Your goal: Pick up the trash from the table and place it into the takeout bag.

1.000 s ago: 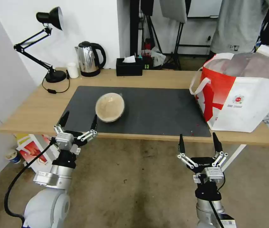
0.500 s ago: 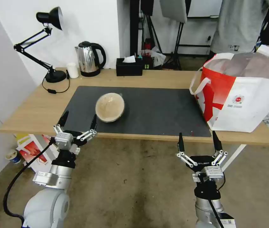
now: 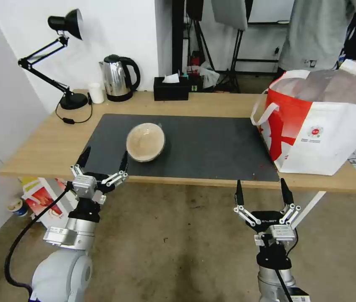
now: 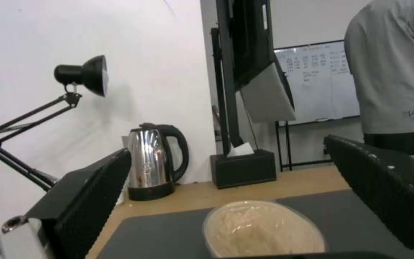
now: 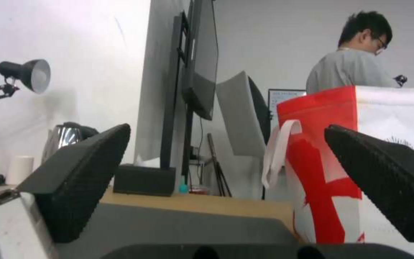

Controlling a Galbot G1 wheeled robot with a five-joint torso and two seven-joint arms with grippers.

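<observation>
Currently the left gripper, fingers spread, hovers just short of the tan disposable bowl on the dark mat. Likely light and flexible; pinch its rim gently. Right gripper hangs spread, idle.

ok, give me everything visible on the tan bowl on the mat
The tan shallow disposable bowl is round, thin-walled, with a pale glossy inside that looks like film or residue; the material can't be told. It sits tilted, its opening facing the robot, on the left part of the dark grey rectangular mat, which alone touches it. The open left hand hovers at the near table edge, just short of it.
</observation>
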